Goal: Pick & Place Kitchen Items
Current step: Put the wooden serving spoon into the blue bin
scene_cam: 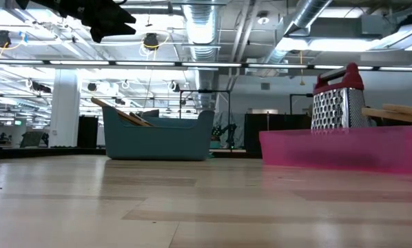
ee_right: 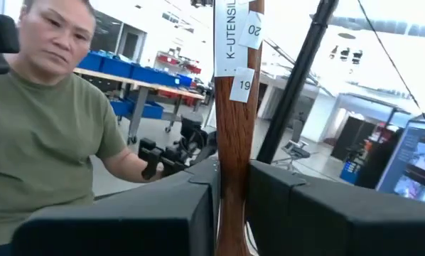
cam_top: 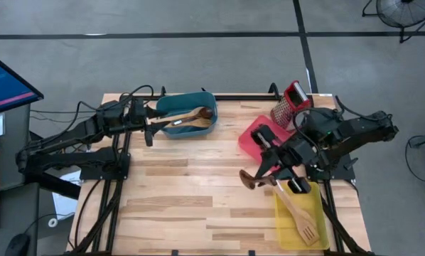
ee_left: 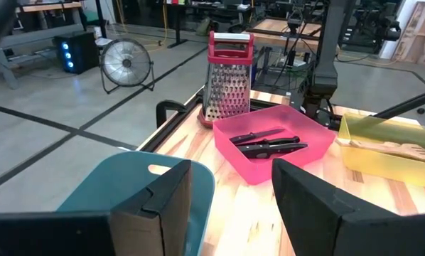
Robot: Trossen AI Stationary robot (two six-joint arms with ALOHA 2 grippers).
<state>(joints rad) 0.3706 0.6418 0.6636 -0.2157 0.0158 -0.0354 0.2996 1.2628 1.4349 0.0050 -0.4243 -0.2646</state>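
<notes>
My right gripper [cam_top: 273, 174] is shut on a brown wooden utensil [cam_top: 248, 179] and holds it above the table, between the pink bin [cam_top: 254, 139] and the yellow bin [cam_top: 313, 235]. White tags hang on the utensil's handle [ee_right: 235, 85]. My left gripper [ee_left: 234, 199] stands open and empty at the near end of the teal bin [cam_top: 187, 103], which holds wooden spoons [cam_top: 195, 119]. Black-handled knives [ee_left: 269, 142] lie in the pink bin. A pale slotted turner [cam_top: 301, 217] lies in the yellow bin. My right gripper pinches the utensil's brown handle [ee_right: 235, 153] between its two fingers [ee_right: 198, 192], which lie across the handle. The utensil is lifted clear of the table, and its dark broad end [cam_top: 245, 178] sticks out toward the table's left.
A steel box grater with a red handle [cam_top: 291, 103] stands at the far right, beside the pink bin. Bare wooden tabletop [cam_top: 184, 206] spreads across the middle and near left. A person in a green shirt [ee_right: 49, 135] shows beyond the table in the right wrist view.
</notes>
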